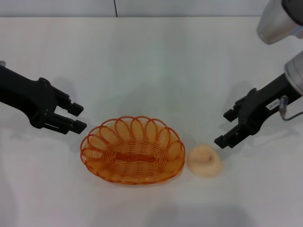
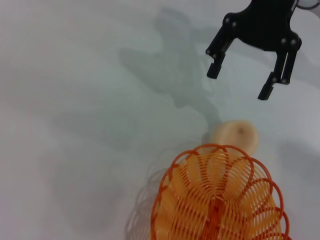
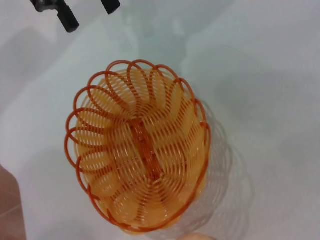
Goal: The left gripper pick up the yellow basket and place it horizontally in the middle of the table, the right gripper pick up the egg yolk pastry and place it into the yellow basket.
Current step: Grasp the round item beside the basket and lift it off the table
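The yellow basket [image 1: 132,149] lies flat on the white table [image 1: 151,61], near the front middle; it also shows in the left wrist view [image 2: 220,197] and the right wrist view [image 3: 137,172]. It is empty. The egg yolk pastry [image 1: 204,161] sits on the table just right of the basket, close to its rim; it shows in the left wrist view too [image 2: 235,136]. My left gripper [image 1: 78,117] is open and empty, just left of the basket. My right gripper [image 1: 226,127] is open and empty, a little above and right of the pastry.
A grey arm joint [image 1: 279,21] shows at the top right. A dark seam [image 1: 115,8] runs down the wall behind the table's far edge.
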Robot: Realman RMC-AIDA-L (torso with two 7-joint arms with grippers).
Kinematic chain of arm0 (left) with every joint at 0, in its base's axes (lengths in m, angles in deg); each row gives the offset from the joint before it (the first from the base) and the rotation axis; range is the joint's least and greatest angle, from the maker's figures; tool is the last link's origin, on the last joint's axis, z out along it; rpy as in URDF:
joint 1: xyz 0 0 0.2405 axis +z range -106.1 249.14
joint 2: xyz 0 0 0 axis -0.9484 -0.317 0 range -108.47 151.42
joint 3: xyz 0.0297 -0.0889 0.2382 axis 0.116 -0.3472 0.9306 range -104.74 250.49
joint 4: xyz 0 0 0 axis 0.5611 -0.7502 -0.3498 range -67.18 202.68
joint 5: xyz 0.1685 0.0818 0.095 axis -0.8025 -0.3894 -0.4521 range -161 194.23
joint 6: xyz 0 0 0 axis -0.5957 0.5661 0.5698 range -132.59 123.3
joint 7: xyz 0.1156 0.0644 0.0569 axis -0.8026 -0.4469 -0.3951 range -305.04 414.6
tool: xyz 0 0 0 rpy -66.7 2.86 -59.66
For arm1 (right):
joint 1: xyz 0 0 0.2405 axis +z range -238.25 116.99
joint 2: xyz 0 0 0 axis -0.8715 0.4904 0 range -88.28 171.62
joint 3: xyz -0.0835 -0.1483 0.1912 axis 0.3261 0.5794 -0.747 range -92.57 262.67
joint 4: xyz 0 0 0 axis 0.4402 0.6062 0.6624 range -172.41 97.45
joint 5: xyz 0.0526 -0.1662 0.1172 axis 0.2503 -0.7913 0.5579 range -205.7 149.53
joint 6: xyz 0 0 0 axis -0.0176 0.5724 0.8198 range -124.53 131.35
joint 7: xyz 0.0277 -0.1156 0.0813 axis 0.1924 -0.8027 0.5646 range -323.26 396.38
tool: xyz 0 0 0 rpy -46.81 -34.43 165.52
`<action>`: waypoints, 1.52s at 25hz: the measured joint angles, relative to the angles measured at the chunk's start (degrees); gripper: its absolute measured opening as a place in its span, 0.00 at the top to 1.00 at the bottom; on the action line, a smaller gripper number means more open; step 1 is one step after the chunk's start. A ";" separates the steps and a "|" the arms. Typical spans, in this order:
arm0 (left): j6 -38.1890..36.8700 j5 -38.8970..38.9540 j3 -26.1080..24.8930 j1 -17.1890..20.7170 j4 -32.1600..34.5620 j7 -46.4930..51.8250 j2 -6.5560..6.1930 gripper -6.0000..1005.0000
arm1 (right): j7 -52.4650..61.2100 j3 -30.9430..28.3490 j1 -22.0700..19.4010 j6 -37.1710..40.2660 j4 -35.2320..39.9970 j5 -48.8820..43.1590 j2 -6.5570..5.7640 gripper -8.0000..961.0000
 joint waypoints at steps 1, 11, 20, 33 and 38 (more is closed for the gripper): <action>0.07 -0.01 0.01 0.04 0.00 0.00 0.02 0.51 | 0.40 0.80 0.03 -0.53 0.00 -0.01 0.02 0.11; 0.78 -0.12 0.02 0.95 -0.07 -0.15 0.25 0.51 | 3.61 9.72 -0.63 -5.69 -0.05 0.13 0.42 0.11; 1.44 -0.23 0.02 1.55 -0.11 -0.21 0.57 0.51 | 4.93 12.92 -1.39 -7.18 -0.01 0.78 0.70 0.12; 2.15 -1.02 0.01 1.76 -0.45 -0.21 1.21 0.51 | 4.98 13.60 -1.20 -8.90 -2.08 0.80 0.60 0.28; 2.23 -1.02 -0.05 1.75 -0.39 -0.21 1.28 0.51 | 4.99 14.21 -1.20 -9.22 -2.16 0.81 0.61 0.28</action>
